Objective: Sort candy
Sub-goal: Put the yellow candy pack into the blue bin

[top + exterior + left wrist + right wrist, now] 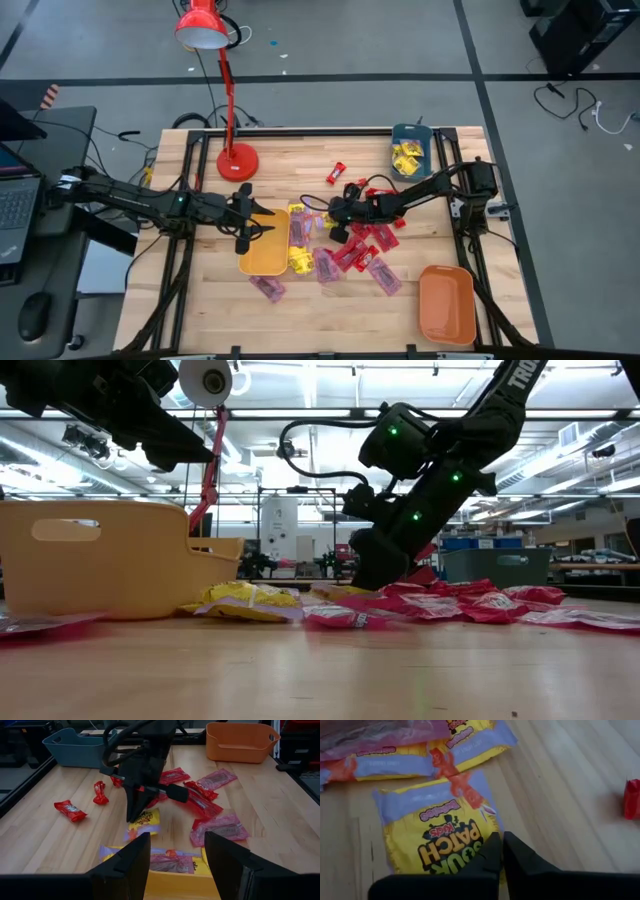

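Right gripper (501, 851), jaws pressed together, is touching down on a yellow candy packet (437, 832) beside the yellow tray (264, 243). Left gripper (176, 857) is hovering over that tray, jaws apart.

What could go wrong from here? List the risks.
The right gripper is shut at the very edge of the yellow packet, so the hold may slip. A neighbouring packet lies against it and may drag along. The left gripper hovers open nearby, so the arms could collide.
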`<move>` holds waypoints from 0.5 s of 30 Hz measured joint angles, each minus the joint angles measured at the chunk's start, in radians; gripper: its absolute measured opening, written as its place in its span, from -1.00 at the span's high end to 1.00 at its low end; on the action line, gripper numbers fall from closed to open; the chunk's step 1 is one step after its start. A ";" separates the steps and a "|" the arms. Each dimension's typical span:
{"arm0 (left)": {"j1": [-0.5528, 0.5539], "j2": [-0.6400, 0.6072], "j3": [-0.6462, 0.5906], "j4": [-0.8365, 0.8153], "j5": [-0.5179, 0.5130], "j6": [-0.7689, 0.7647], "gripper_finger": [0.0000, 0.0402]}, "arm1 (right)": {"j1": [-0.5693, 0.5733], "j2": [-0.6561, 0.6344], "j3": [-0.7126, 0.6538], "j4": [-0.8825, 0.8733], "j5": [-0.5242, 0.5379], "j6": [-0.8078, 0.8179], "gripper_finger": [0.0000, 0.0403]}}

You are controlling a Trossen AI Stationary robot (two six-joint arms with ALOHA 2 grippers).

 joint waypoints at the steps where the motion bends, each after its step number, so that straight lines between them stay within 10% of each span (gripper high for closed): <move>1: 0.000 0.000 0.000 0.000 0.000 0.000 0.05 | 0.000 0.000 -0.001 0.008 0.001 0.004 0.95; 15: 0.000 0.000 0.000 0.001 -0.001 0.000 0.05 | 0.100 -0.064 -0.003 0.168 0.191 -0.198 1.00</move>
